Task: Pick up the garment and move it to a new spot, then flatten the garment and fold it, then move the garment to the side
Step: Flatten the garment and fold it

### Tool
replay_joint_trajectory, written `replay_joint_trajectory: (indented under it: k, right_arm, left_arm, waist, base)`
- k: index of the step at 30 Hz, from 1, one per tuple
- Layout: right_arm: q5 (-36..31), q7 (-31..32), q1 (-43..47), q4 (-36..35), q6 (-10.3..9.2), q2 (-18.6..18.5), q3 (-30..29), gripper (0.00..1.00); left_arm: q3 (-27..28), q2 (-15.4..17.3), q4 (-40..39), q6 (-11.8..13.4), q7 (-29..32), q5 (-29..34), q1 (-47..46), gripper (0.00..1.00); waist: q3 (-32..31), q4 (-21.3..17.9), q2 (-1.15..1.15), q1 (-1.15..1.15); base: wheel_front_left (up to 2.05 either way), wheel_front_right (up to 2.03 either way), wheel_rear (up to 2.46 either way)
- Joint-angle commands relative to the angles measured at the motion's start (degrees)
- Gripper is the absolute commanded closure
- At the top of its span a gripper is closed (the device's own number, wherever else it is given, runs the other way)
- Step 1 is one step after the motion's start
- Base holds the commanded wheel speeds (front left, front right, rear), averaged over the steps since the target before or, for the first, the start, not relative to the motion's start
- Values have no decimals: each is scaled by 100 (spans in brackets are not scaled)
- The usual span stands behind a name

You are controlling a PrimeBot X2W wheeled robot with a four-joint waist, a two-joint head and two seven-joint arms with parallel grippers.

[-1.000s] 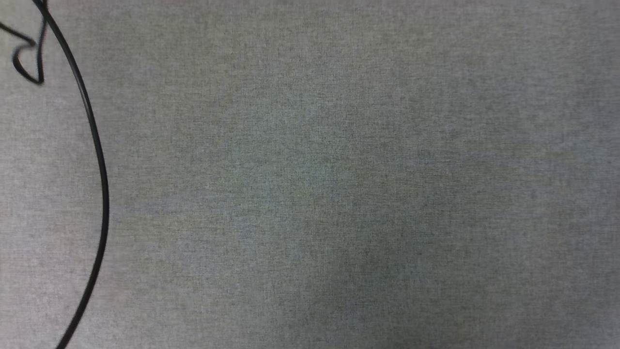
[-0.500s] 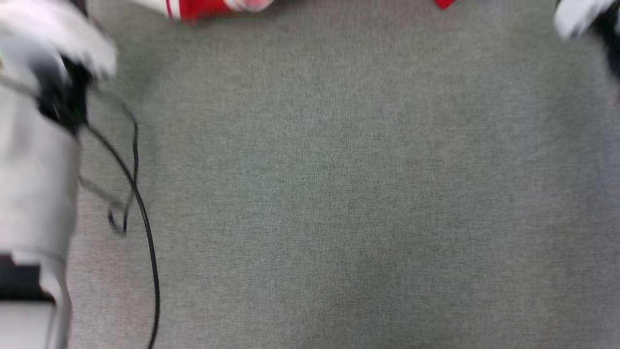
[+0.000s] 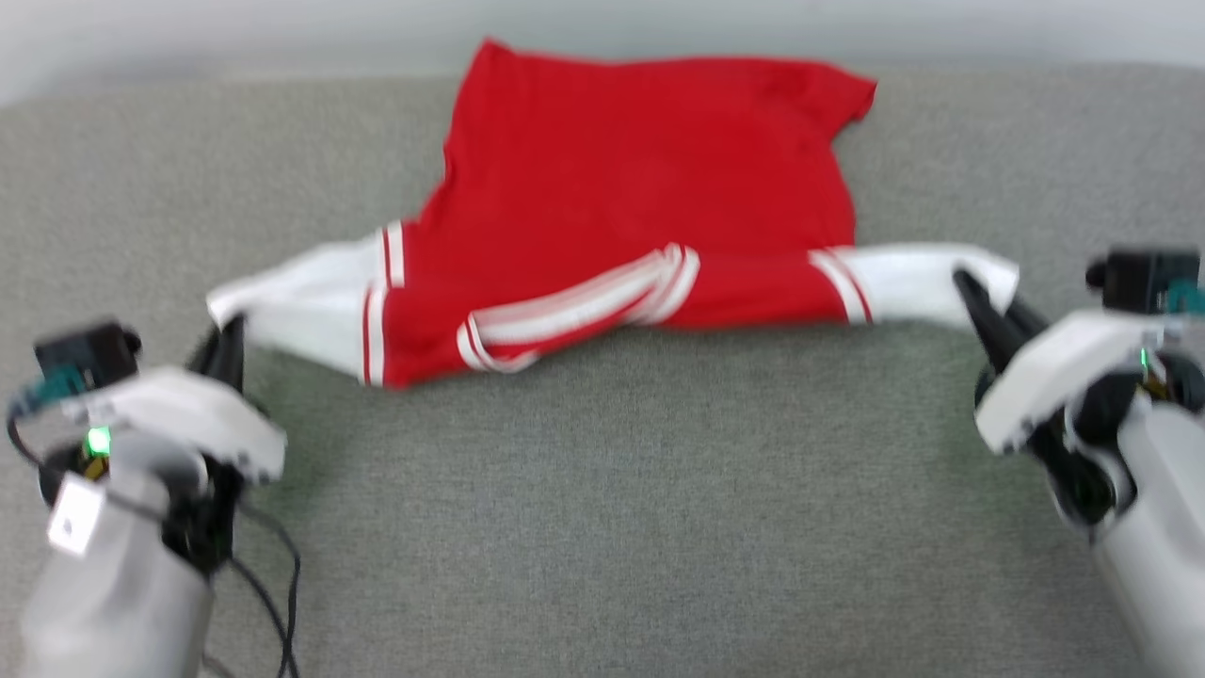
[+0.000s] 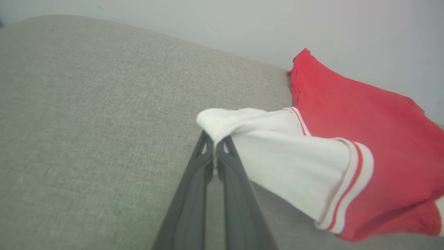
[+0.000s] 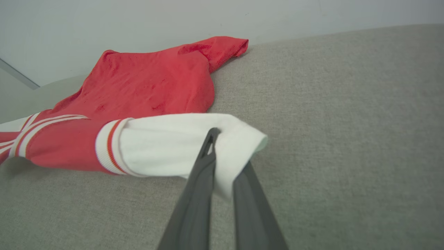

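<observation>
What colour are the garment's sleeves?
The sleeves are white, edged with red-and-white stripes; left wrist view shows it best.

The shirt [image 3: 650, 179] is bright red with white sleeves [image 3: 301, 306] and red-and-white striped trim [image 3: 574, 306]; the counter [image 3: 602, 518] is flecked grey weave; the wall [image 3: 188, 38] pale grey.

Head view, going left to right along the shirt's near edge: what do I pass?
left gripper → white sleeve → red body of the garment → other white sleeve → right gripper
</observation>
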Motion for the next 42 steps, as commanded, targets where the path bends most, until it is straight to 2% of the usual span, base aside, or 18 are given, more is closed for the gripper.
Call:
replay_joint_trajectory:
  k: [1, 3, 6, 10, 17, 23, 28, 29, 30, 31, 36, 42]
  right_arm:
    - [23, 6, 410, -89, -10, -103, -129, 100]
    - [-121, 8, 775, -192, -10, -116, -219, 100]
    - [-194, 120, 1317, -390, -10, 58, -373, 100]
    - [-368, 254, 2019, -617, -10, 231, -700, 100]
    - [-838, 577, 3314, -1306, -10, 514, -1378, 100]
    - [-1300, 1090, 4305, -2033, -10, 824, -1947, 100]
    - [-1628, 1424, 4746, -2508, -10, 1086, -2245, 100]
    - [-1671, 1455, 4779, -2574, -10, 1113, -2286, 71]
    - [-1636, 1474, 4762, -2638, -10, 1197, -2338, 25]
    - [-1659, 1459, 4717, -2713, -9, 1219, -2368, 0]
    - [-1626, 1361, 4400, -2884, -8, 1243, -2621, 0]
    - [-1514, 1426, 3396, -2677, -8, 1053, -3021, 0]
  left_arm:
    - [27, 66, -261, 133, 7, -16, 465, 100]
    - [53, 155, -592, 289, 60, -39, 926, 100]
    - [143, 205, -1192, 596, 144, -122, 1668, 100]
    - [208, 221, -2103, 1031, 325, -215, 2614, 100]
    - [159, 388, -3339, 1629, 777, -248, 4021, 100]
    - [87, 476, -3973, 1946, 962, -182, 4741, 100]
    - [18, 493, -4272, 2025, 910, -76, 4910, 100]
    - [-10, 476, -4301, 2034, 916, -60, 4887, 100]
    - [-43, 462, -4330, 2027, 906, -23, 4840, 100]
    - [-62, 448, -4366, 2020, 875, -1, 4785, 100]
    - [-152, 343, -4493, 1995, 741, 103, 4566, 100]
    - [-247, 293, -4624, 1961, 493, 347, 4181, 100]
  waist:
    - [-371, -20, 0, 2]
    - [-561, -41, 0, 2]
    - [-786, -90, 0, 2]
    - [-1022, -104, 0, 2]
    - [-1435, -21, 0, 2]
    - [-1606, 92, 0, 2]
    - [-1588, 195, 0, 2]
    - [-1565, 223, 0, 2]
    - [-1547, 246, 0, 2]
    - [-1530, 270, 0, 2]
    - [-1401, 407, 0, 2]
    - [-1001, 574, 0, 2]
  base:
    - [0, 0, 0]
    - [0, 0, 0]
    - [0, 0, 0]
    - [0, 0, 0]
    - [0, 0, 0]
    - [0, 0, 0]
    - [0, 0, 0]
    - [0, 0, 0]
    - [0, 0, 0]
    - [0, 0, 0]
    - [0, 0, 0]
    - [0, 0, 0]
